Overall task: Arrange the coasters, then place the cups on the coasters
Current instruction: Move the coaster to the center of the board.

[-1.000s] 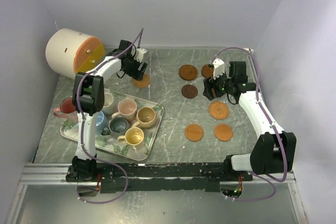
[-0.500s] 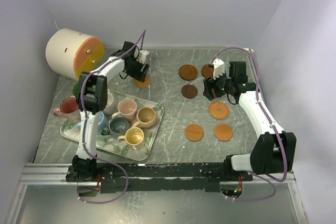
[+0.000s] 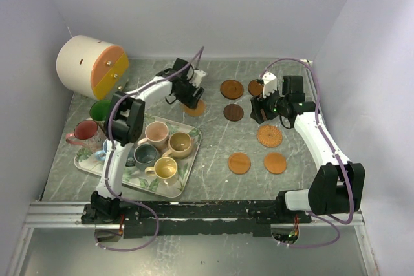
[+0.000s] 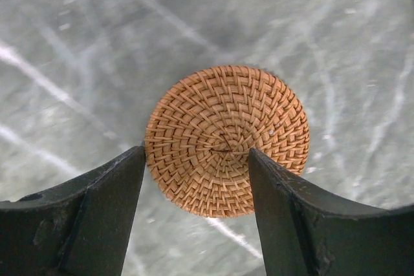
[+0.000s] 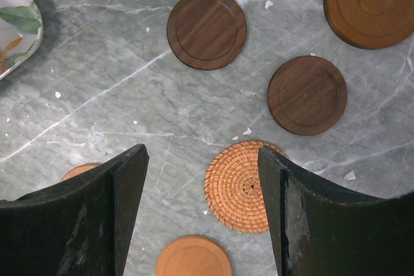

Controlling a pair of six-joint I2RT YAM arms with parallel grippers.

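Left gripper jaws stand apart over the woven coaster, judged light, thin and stiff; pinch opposite rims.

Pale booth, grey stone top
Plain lavender-white walls enclose a veined grey marble tabletop under soft, even light.

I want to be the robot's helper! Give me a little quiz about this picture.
1. True or false: every cup is already on a coaster.
2. What shows between the left gripper's fingers? A) woven coaster B) pink cup C) red cup
3. How many woven coasters does the right gripper's camera show?
Key: 1 false, the cups wait at the tray. 2 A. 3 one.
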